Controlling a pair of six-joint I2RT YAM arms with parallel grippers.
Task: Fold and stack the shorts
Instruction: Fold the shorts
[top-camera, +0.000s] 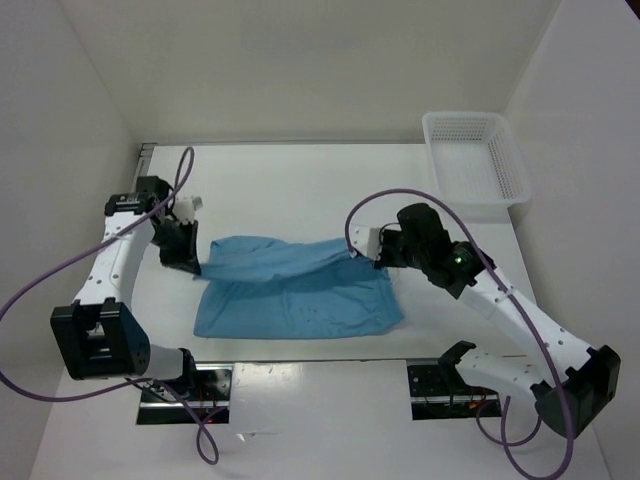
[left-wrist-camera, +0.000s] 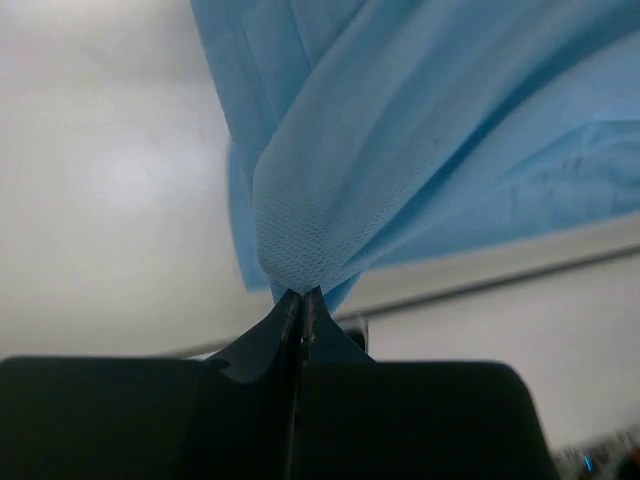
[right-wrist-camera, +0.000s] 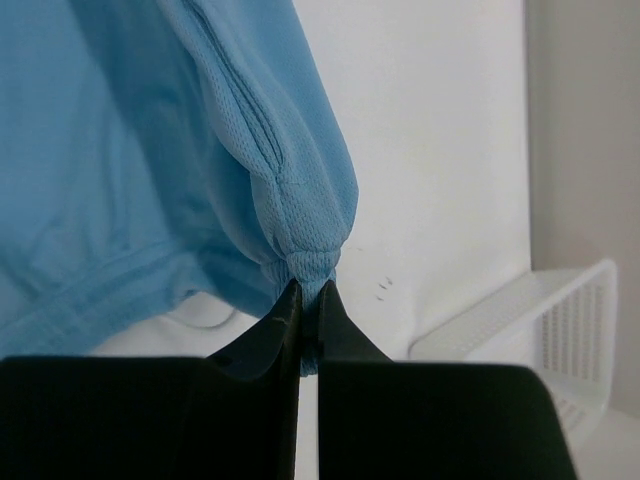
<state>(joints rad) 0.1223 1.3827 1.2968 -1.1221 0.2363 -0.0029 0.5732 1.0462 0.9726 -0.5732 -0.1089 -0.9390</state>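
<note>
Shorts: soft, light, thin mesh fabric. Limp, will sag and drape, and may slip from shallow pinch. Best hold judged at corners or hem, both ends together. Left pincer pressed together, pinching bunched fabric corner. Right pincer also clamped on gathered corner. Cloth spans between both pincers, rest lying on counter below them.
</note>
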